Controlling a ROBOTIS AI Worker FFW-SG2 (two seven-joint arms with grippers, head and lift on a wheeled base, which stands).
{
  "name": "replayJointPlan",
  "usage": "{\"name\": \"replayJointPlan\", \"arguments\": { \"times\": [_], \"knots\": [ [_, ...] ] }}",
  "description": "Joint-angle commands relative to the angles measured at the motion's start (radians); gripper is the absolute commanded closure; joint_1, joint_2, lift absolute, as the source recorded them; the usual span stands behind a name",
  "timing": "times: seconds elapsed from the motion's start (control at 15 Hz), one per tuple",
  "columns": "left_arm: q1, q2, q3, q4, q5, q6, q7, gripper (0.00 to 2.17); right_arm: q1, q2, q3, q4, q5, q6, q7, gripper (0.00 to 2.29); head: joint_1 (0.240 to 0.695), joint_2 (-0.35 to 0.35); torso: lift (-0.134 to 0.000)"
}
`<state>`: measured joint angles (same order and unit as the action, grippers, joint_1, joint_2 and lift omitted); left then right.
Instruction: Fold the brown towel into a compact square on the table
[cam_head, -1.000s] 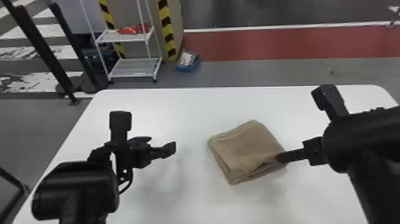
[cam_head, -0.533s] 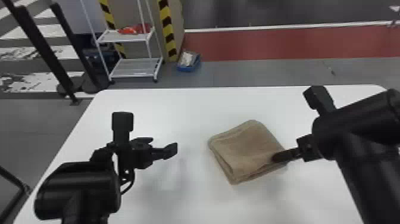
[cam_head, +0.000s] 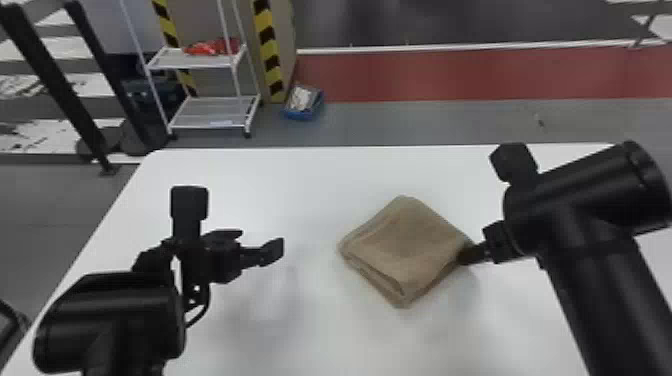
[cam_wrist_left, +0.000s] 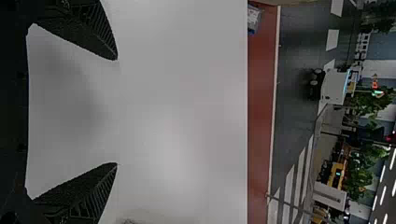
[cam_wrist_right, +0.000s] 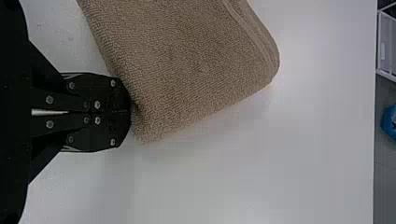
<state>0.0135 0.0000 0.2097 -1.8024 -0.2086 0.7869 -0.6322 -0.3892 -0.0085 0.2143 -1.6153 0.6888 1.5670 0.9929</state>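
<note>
The black arms (cam_head: 600, 300) have cylindrical sections (cam_head: 590, 192), a curved cable (cam_head: 204, 309) and silvery screws (cam_wrist_right: 97, 104).

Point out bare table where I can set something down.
Free: the white table between the black left gripper and the folded brown towel, and behind the towel. Crowded: the towel's right corner, where the black right gripper sits.

The head view looks forward and down over the table (cam_head: 280, 175) both closer wrist views share.
</note>
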Motion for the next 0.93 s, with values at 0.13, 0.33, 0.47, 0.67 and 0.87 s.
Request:
{"name": "replayJointPlan", "arguments": {
  "times": [0.13,0.33,0.47,0.67,0.87],
  "knots": [
    [0.0,-0.003,0.0,0.002,0.0,-0.002,0.0,0.07,-0.022,0.007,-0.019,0.011,-0.087,-0.034,-0.102,2.19,0.695,0.098,-0.124],
    [0.0,-0.003,-0.003,0.002,0.0,-0.011,0.0,0.07,-0.028,0.009,-0.035,0.04,-0.155,-0.138,-0.186,2.2,0.695,0.096,-0.124],
    [0.0,-0.003,-0.003,0.009,0.002,-0.024,0.002,0.07,-0.034,0.009,-0.047,0.08,-0.181,-0.23,-0.229,2.2,0.695,0.095,-0.124],
    [-0.001,-0.003,-0.001,0.015,0.003,-0.03,0.0,0.07,-0.042,0.009,-0.059,0.143,-0.272,-0.417,-0.315,2.19,0.695,0.093,-0.124],
    [-0.001,-0.003,0.003,0.015,0.003,-0.033,0.0,0.07,-0.051,0.009,-0.07,0.196,-0.296,-0.58,-0.349,2.2,0.695,0.102,-0.124]
  ]
}}
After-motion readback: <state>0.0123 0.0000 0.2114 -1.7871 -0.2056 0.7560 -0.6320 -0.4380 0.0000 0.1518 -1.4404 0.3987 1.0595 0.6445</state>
